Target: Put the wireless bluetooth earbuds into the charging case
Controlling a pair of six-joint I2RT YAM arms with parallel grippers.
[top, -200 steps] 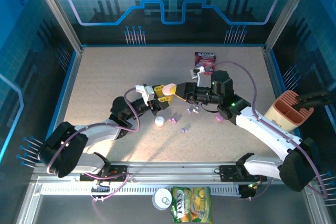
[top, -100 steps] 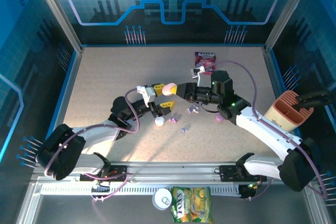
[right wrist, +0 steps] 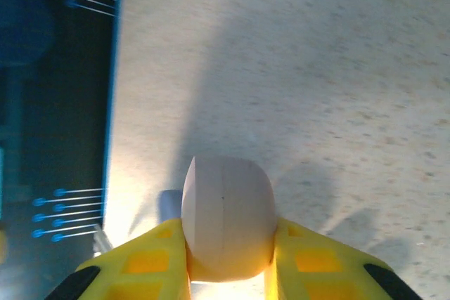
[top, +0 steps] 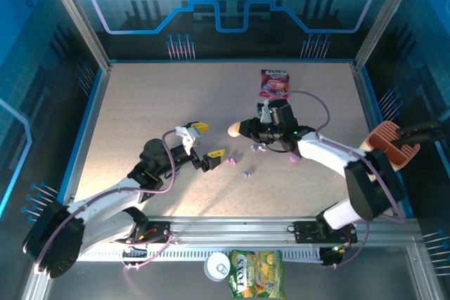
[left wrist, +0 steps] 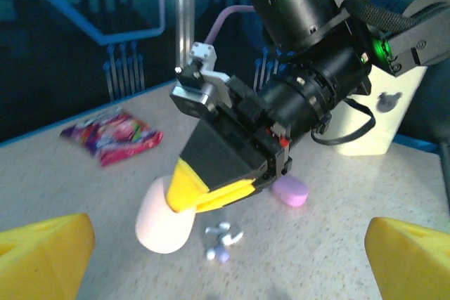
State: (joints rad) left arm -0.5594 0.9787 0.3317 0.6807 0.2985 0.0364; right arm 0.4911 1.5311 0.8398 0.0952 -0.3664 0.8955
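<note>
A pale pink pebble-shaped charging case [top: 231,130] hangs above the table, and my right gripper [top: 241,128] is shut on it. The right wrist view has the case [right wrist: 226,209] pinched between the yellow fingers [right wrist: 158,265]. My left gripper [top: 208,140] stands open to its left, apart from it, with nothing between the jaws. From the left wrist I see the case [left wrist: 160,221] held in front of me and tiny white and purple earbuds [left wrist: 221,238] on the table below it. More buds [top: 230,161] lie loose nearby, one [top: 247,173] further front.
A purple case [top: 294,158] lies right of the buds, also seen as the purple case [left wrist: 290,191] behind the right gripper. A pink candy pack [top: 274,82] lies at the back. A peach holder [top: 385,142] stands at the right edge. A can [top: 218,266] and snack bag [top: 256,273] sit below the rail.
My left gripper has let go of the pink case, opened wide and drawn back to the left. The right gripper keeps the case and has lowered a good way.
</note>
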